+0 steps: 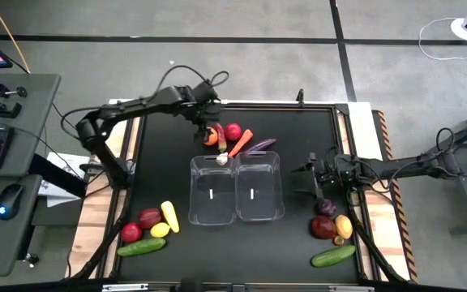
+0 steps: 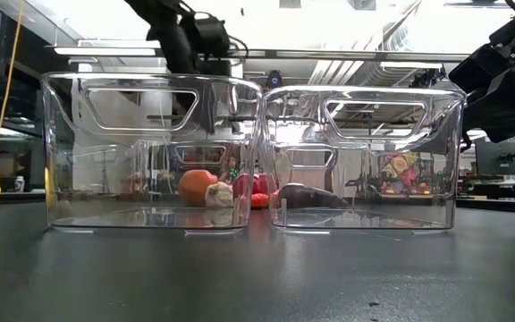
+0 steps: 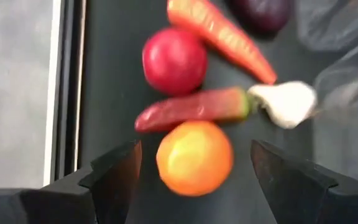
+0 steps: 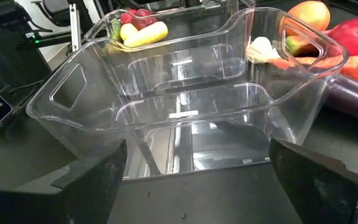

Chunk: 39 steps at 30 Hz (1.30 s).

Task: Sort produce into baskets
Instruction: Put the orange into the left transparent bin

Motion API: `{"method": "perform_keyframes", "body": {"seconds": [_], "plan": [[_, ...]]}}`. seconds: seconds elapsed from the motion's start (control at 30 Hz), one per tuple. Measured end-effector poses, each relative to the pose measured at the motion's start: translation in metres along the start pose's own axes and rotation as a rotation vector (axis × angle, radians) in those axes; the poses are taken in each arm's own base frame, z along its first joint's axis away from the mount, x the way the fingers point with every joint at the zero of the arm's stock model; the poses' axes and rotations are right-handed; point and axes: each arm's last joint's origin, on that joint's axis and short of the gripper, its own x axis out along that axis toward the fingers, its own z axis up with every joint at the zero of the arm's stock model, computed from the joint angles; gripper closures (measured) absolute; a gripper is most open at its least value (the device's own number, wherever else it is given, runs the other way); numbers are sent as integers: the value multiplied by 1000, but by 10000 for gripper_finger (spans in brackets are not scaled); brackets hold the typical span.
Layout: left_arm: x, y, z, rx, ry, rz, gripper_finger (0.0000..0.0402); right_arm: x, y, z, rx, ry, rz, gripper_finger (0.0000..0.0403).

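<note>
the left gripper [image 3: 191, 165] hangs released, fingers spread either side of the orange [image 3: 194, 157], at the table's far side behind the two empty baskets [image 1: 236, 188]. beside the orange lie a chili [image 3: 191, 107], apple [image 3: 174, 60] and carrot [image 3: 219, 36]. the right gripper [image 4: 194, 171] waits released, right of the baskets.

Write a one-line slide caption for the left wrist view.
Left gripper open above the orange, with a red chili, apple, carrot and garlic bulb beyond.
</note>
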Motion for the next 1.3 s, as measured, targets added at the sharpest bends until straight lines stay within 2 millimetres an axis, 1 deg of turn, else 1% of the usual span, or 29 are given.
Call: {"method": "perform_keyframes", "body": {"seconds": [0.1, 0.23, 0.37, 0.53, 0.6, 0.77, 0.87, 0.93, 1.03, 1.17, 1.3], "plan": [[12, 0, -2, 17, 59, -4, 110, 0, 0, 0, 0, 0, 0, 15], [17, 0, -3, 23, 75, -17, 110, 0, 0, 0, 0, 0, 0, 15], [17, 2, -2, 17, 58, -13, 98, 0, 0, 0, 0, 0, 0, 15], [17, 6, 1, 6, 19, 14, 64, 0, 0, 0, 0, 0, 0, 15], [17, 7, 3, -24, -4, 35, 56, 0, 0, 0, 0, 0, 0, 15], [16, 10, 7, -120, -38, 71, 53, 0, 0, 0, 0, 0, 0, 15], [16, 10, 7, -143, -45, 66, 53, 0, 0, 0, 0, 0, 0, 15], [18, 8, 4, -144, -16, 62, 53, 0, 0, 0, 0, 0, 0, 15], [27, 3, -10, -118, 60, 19, 53, 0, 0, 0, 0, 0, 0, 15], [40, -4, -21, -79, 79, -30, 53, 0, 0, 0, 0, 0, 0, 15], [52, -6, -27, -43, 83, 35, 53, 0, 0, 0, 0, 0, 0, 15]]}}
